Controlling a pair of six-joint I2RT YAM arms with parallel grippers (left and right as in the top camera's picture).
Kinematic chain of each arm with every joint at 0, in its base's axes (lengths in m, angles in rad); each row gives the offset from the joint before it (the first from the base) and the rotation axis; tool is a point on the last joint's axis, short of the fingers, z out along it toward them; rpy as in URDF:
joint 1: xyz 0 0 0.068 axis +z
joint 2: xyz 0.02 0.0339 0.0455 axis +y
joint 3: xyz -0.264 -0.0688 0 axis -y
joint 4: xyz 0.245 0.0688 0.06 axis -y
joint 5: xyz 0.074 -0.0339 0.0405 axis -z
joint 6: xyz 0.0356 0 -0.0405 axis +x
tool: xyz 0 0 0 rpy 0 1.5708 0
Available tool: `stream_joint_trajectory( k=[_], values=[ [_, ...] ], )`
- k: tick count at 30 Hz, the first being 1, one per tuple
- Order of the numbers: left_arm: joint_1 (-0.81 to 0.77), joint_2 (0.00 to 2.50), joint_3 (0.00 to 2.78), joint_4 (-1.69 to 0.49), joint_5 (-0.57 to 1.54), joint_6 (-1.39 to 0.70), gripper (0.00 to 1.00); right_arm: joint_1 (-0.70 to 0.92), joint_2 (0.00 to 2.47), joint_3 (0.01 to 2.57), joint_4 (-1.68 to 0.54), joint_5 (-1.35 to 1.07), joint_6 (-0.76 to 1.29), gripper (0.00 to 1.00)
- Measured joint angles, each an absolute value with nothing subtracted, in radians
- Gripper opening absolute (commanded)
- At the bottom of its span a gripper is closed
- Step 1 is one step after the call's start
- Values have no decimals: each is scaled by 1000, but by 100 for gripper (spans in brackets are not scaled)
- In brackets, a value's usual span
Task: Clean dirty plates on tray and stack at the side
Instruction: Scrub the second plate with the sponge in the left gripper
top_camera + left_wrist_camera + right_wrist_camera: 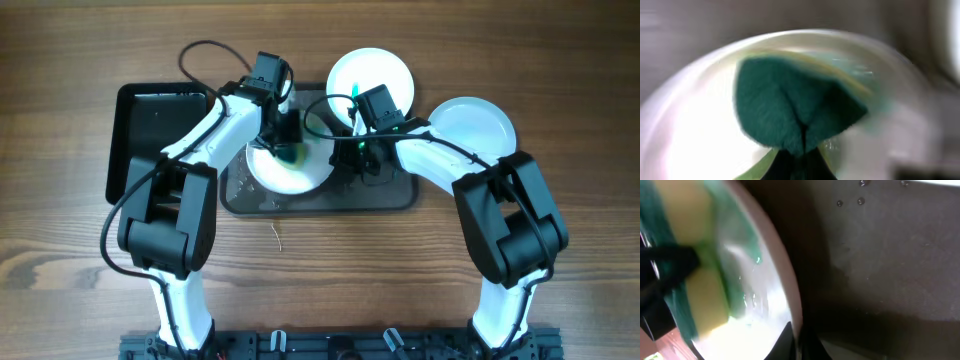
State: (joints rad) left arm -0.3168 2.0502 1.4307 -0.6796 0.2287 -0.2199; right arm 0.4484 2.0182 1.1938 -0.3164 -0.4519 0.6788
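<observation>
Looking straight down, a wooden table (560, 60) with warm brown grain fills the overhead view; no walls or other parts of the room show. A dark rectangular tray (380, 195) lies at the centre of the table, its surface wet and speckled with water droplets (850, 201). A white plate (285, 178) sits on the left half of the tray. The left gripper (290, 150) reaches down over this plate, its fingers clamped on a folded sponge (790, 105) that is green on one face and yellow on the other. The sponge presses against the plate's inner surface, and the left wrist view is blurred. The right gripper (796, 342) is at the plate's right edge, with one finger on each side of the rim, pinching it. The right wrist view shows the plate's wet inner surface beside the sponge. A black, shallow rectangular bin (150, 130) lies on the table just left of the tray and partly under the left arm. A second plate (385, 72), white and clean-looking, rests partly on the tray, over its back edge. A third plate (480, 125), also white, lies to the right, apart from the second and partly covered by the right arm. Black cables (200, 48) loop over the table near the left arm. A thin pale scrap (277, 237) lies on the bare wood in front of the tray.
</observation>
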Motion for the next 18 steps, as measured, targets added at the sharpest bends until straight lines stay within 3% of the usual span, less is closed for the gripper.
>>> stream_joint_trajectory(
  k=[4, 8, 18],
  values=[
    [-321, 2050, 1431, -680, 408, -110, 4, 449, 2018, 1194, -320, -452, 675, 4],
    [-318, 2050, 1431, -672, 403, -104, 4, 449, 2018, 1194, -321, -452, 675, 4],
    [-300, 2050, 1432, -815, -199, -435, 4, 459, 2018, 1194, -311, -458, 675, 4]
  ],
)
